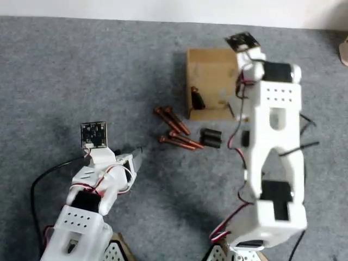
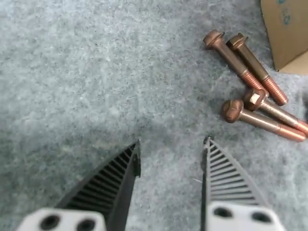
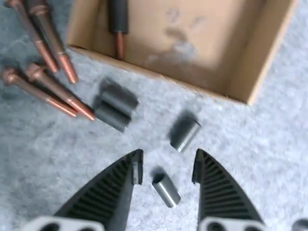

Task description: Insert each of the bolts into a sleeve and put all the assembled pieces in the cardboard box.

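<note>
R gripper point(image 3: 167, 160), part open & empty, hangs over a sleeve point(image 3: 166, 190) near the cardboard box point(image 3: 262, 72), L gripper point(image 2: 171, 144) likewise open nr bolts point(image 2: 255, 65) beside it; off-centre pinch could roll sleeve away.

Copper bolts point(image 2: 262, 120), dark sleeves point(image 3: 119, 99) beside box point(image 1: 215, 76)

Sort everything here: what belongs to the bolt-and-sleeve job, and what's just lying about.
Job: four loose bolts; four loose sleeves; cardboard box; one sleeved bolt inside the box.
Lying about: grey carpet; pale object at the carpet's edge, too cut off to identify.
</note>
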Controlling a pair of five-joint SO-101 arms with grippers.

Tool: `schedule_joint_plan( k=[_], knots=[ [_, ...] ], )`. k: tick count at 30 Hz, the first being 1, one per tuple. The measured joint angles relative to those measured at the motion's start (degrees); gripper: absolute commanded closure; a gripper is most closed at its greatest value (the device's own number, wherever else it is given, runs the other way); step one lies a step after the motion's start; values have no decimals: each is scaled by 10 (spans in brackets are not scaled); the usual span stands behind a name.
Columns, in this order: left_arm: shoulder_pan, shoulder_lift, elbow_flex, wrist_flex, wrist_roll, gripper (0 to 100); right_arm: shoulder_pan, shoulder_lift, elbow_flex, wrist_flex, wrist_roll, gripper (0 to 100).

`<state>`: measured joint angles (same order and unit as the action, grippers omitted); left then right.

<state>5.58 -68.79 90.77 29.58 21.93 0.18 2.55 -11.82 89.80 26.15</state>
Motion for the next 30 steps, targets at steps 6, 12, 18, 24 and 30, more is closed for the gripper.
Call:
schedule_joint_plan(
  k=[6, 12, 18, 24, 30],
  knots=[
    [0, 0, 0, 0, 0, 804, 57, -61, 201, -139, -30, 846],
    [1, 0, 0, 0, 0, 804, 55, -71, 345, -265, -46, 846],
    [1, 0, 0, 0, 0, 804, 58, -72, 381, -336, -62, 847],
    [0, 0, 0, 0, 0, 804, 58, -69, 382, -360, -90, 847],
    [0, 0, 0, 0, 0, 804, 58, 13, 380, -362, -93, 847]
  ],
)
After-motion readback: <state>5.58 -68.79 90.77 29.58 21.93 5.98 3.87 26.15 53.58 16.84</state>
